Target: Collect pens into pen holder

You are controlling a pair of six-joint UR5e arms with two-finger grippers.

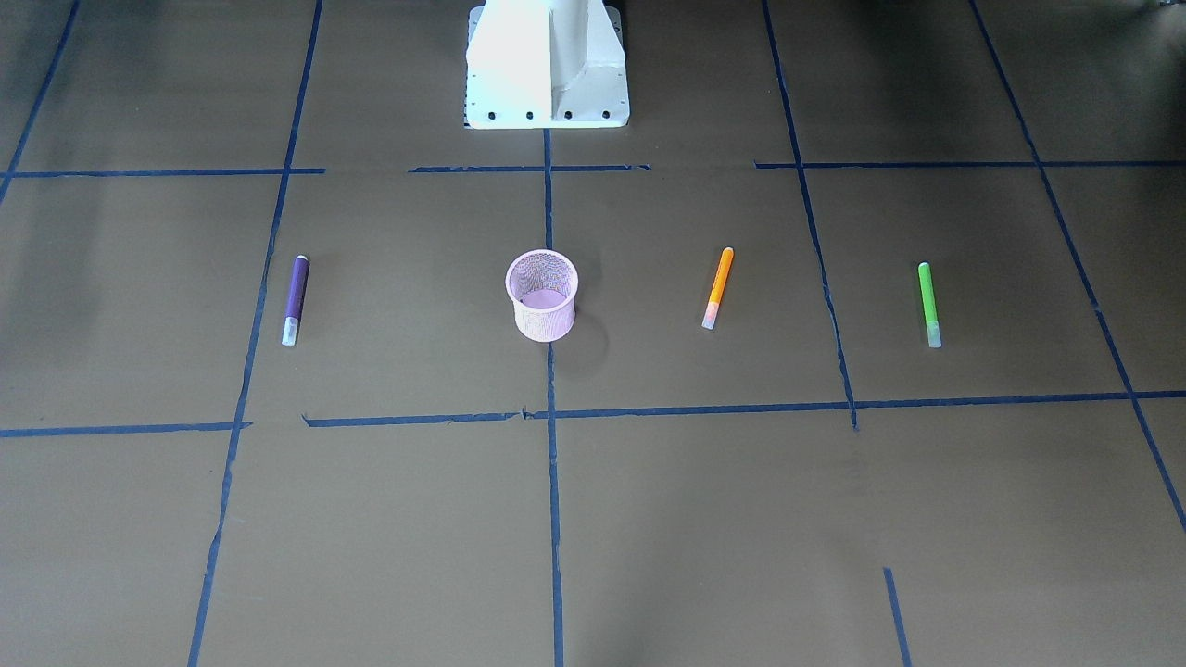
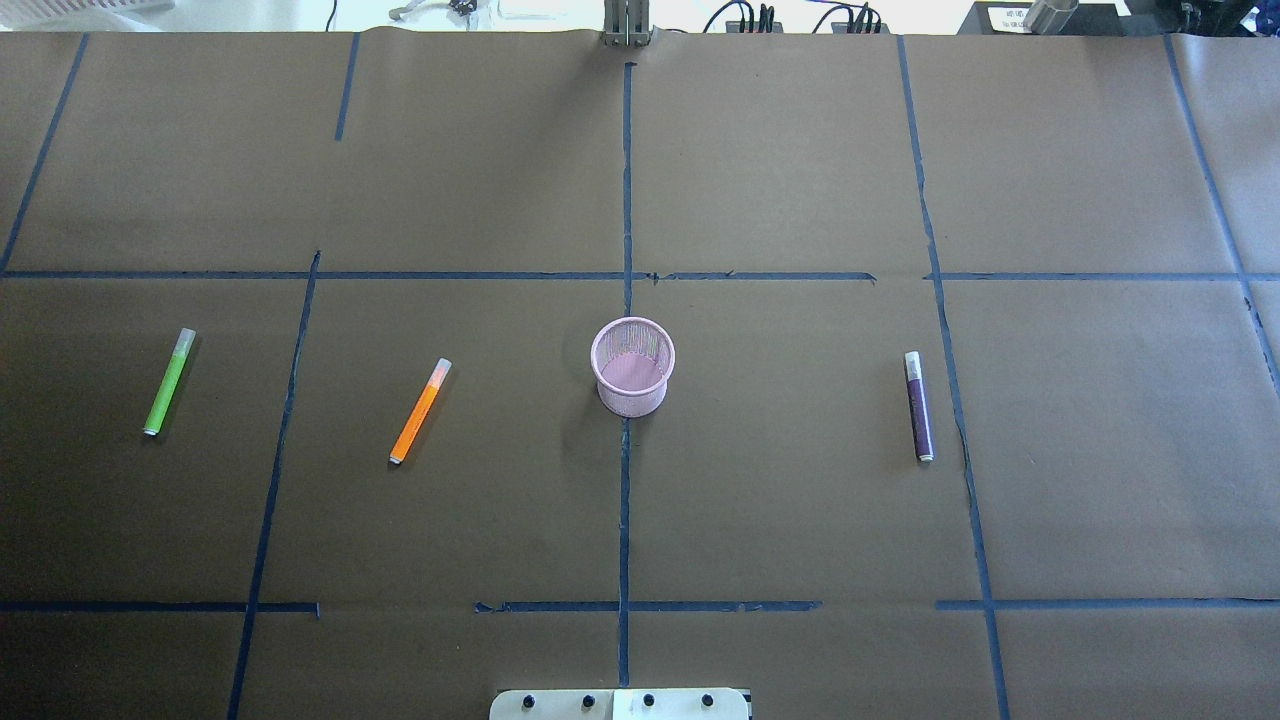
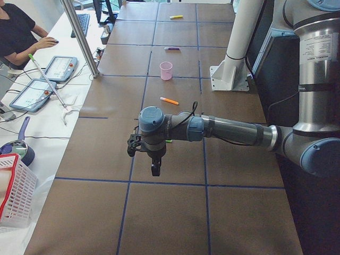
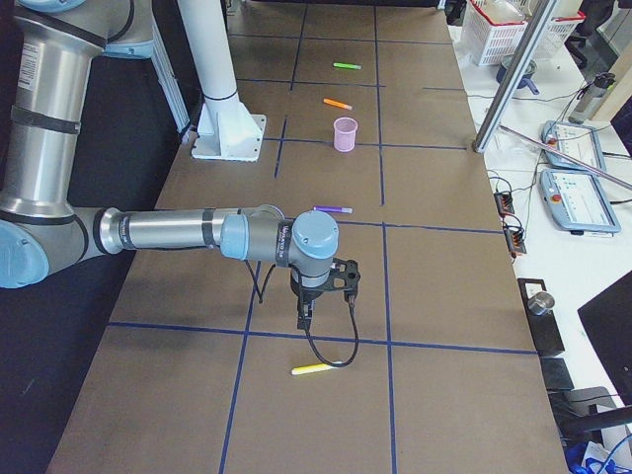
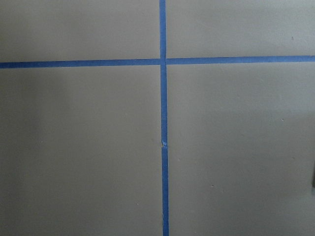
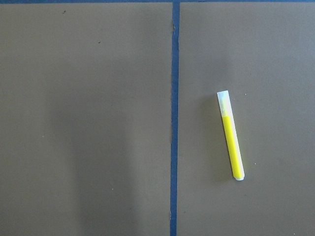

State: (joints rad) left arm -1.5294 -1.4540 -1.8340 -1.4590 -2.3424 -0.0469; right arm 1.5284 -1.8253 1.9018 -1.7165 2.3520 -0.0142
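The pink mesh pen holder [image 2: 632, 365] stands upright at the table's middle and looks empty [image 1: 542, 295]. A purple pen [image 2: 919, 405] lies to its right in the overhead view. An orange pen [image 2: 420, 410] and a bright green pen [image 2: 167, 381] lie to its left. A yellow-green pen [image 6: 231, 135] lies flat below the right wrist camera, also seen in the exterior right view [image 4: 314, 369]. My left gripper [image 3: 154, 169] hangs above the table near the green pen. My right gripper [image 4: 304, 318] hangs above the yellow-green pen. I cannot tell whether either is open or shut.
Blue tape lines divide the brown table into squares. The white robot base [image 1: 547, 65] stands behind the holder. An operator [image 3: 16, 32], tablets and a red-rimmed basket [image 3: 13, 191] are beside the table's far edge. A metal post [image 3: 79, 37] stands there too.
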